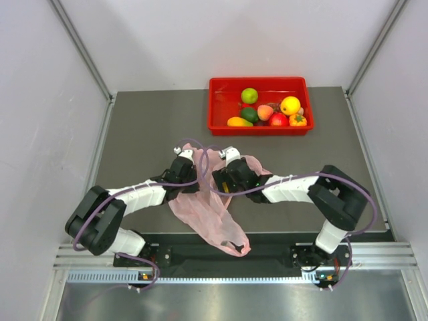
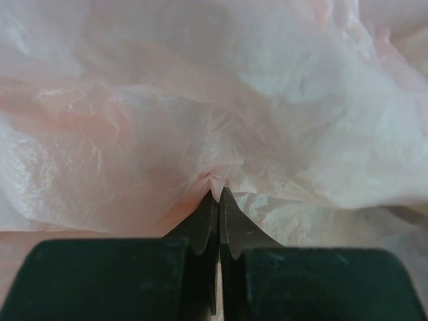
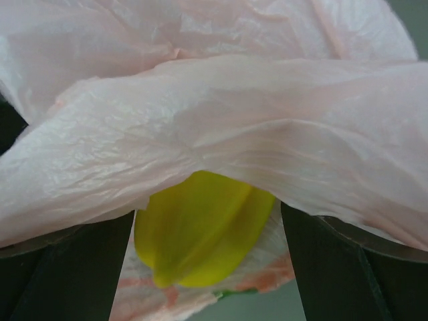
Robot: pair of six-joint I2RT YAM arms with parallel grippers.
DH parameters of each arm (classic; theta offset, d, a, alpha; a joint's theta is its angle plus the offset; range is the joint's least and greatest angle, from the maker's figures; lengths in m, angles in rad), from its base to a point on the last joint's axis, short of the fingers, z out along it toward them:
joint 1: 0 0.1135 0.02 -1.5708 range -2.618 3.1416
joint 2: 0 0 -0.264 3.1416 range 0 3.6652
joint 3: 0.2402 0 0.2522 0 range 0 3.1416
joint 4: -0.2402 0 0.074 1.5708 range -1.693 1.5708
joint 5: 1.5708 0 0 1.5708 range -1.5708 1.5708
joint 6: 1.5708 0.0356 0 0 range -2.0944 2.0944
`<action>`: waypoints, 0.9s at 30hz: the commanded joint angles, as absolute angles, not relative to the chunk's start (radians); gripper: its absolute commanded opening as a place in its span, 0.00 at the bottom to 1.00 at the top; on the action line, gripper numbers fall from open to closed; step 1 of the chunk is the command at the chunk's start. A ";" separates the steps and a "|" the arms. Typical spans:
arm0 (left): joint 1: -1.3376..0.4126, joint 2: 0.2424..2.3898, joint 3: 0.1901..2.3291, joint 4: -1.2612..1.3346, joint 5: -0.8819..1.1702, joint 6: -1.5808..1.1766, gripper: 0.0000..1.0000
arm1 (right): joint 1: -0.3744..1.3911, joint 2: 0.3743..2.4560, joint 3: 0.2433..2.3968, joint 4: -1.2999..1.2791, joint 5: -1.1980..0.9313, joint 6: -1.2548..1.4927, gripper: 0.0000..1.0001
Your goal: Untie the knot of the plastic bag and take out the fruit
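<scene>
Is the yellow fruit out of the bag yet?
Not yet, apparently: the yellow fruit sits half under a fold of the plastic bag, on more plastic, between the right arm's open fingers.

A: Setting?
B: Robotics lab cell. White panel walls [image 1: 40, 134] on three sides, aluminium corner posts [image 1: 79, 47], grey table [image 1: 147, 134].
A: More proof?
B: Slotted aluminium rail [image 1: 267, 275] along near edge, left arm base [image 1: 128, 243] and right arm base [image 1: 324, 249] bolted there, purple cable [image 1: 79, 227] looped over both. Red plastic tray [image 1: 257, 128] at back.
</scene>
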State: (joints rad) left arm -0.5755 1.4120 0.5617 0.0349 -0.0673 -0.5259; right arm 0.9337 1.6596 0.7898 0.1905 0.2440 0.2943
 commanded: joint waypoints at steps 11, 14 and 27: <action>-0.569 1.374 0.545 0.084 -0.026 -0.517 0.00 | 0.946 1.741 0.861 0.252 0.342 0.374 0.54; -0.568 1.365 0.535 0.086 -0.025 -0.515 0.00 | 0.948 1.682 0.828 0.247 0.336 0.361 0.33; -0.563 1.316 0.561 0.060 -0.006 -0.518 0.00 | 0.934 1.198 0.758 -0.285 -0.226 0.170 0.00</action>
State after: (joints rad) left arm -0.5690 1.3521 0.5449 0.0410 -0.0162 -0.5243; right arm 0.9329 1.2575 0.7155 -0.0551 0.0200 0.2478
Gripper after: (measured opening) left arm 0.010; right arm 0.628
